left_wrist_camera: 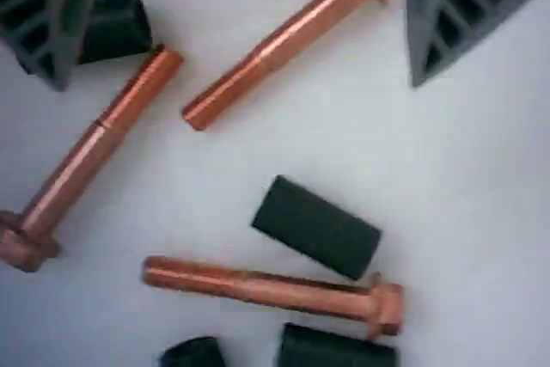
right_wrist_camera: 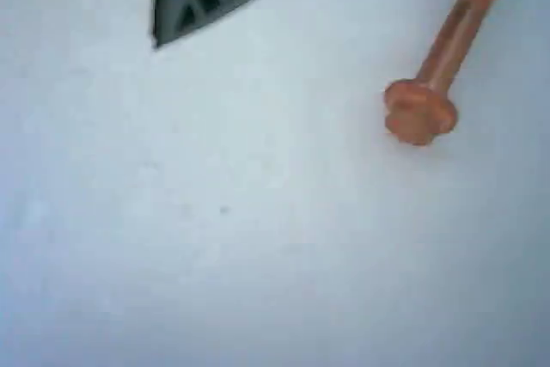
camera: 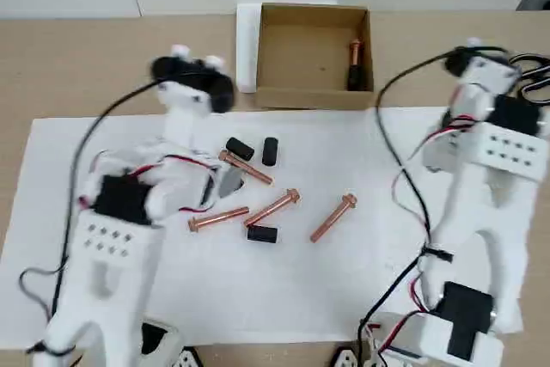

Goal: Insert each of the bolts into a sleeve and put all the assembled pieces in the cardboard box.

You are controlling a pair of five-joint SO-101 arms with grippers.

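Four smooth copper bolts (camera: 273, 208) with flanged heads and four short, matt black cylindrical sleeves (camera: 270, 151) lie loose on a white sheet (camera: 284, 290) on the tabletop (camera: 103, 66), on the arms' side of the open cardboard box (camera: 314, 97). Inside the box, against one side wall, rests an assembled piece (camera: 354, 64). The left claw (left_wrist_camera: 236, 83), ribbed and grey, stands wide apart above the bolts, touching none. Two sleeves are cut off at the edge of its view. The right claw (right_wrist_camera: 185, 15) hangs near a bolt head (right_wrist_camera: 419, 112). I cannot tell whether it is apart or together.
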